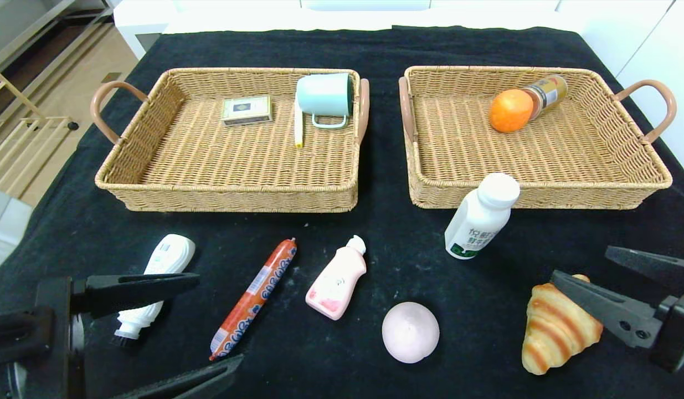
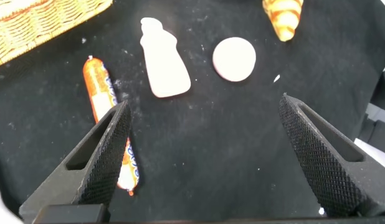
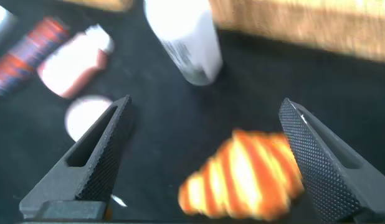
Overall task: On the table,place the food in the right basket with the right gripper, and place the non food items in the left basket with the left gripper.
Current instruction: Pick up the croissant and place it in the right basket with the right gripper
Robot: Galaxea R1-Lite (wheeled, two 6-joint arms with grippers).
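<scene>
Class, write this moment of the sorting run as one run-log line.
left pincer: open, low by white brush | right pincer: open over croissant | right basket: orange, jar

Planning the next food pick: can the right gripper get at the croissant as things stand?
Probably yes. The right gripper hangs open right beside the croissant, and nothing lies between them; the milk bottle stands well clear.

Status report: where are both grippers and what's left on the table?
Both grippers open: right gripper over croissant, left gripper near sausage. Milk bottle, pink bottle, bun unsorted. Nothing blocking.
</scene>
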